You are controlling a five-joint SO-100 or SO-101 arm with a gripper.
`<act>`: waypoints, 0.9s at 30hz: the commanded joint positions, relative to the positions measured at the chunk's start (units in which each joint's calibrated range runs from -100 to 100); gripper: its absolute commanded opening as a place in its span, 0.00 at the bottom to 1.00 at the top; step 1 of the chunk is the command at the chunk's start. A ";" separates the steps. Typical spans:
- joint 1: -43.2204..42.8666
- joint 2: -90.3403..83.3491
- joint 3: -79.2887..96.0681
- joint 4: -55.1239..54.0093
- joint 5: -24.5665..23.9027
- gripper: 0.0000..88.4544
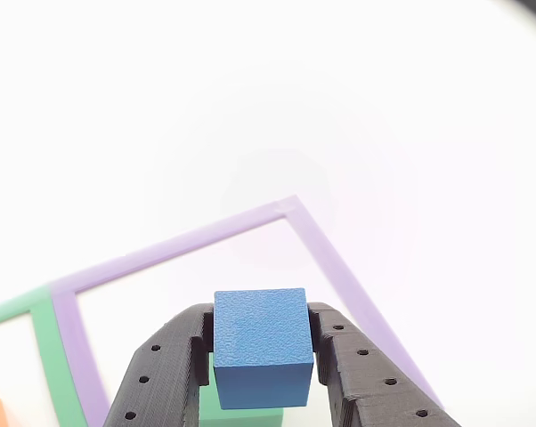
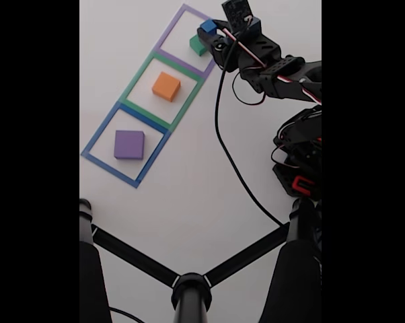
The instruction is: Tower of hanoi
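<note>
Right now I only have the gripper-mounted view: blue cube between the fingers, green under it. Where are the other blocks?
Observer: In the fixed view the orange block sits alone in the middle, green-taped square.
Operator: And the purple one?
Observer: The purple block lies alone in the blue-taped square, the one farthest from the gripper.
Operator: Which square am I over?
Observer: The purple-taped one at the top end of the row; the blue cube and green block are both there.
</note>
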 commanded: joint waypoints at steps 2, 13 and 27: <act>-0.03 5.68 -2.64 -9.02 0.00 0.05; -0.94 15.37 -7.09 -15.82 0.00 0.05; -2.08 17.62 -6.00 -18.01 0.00 0.05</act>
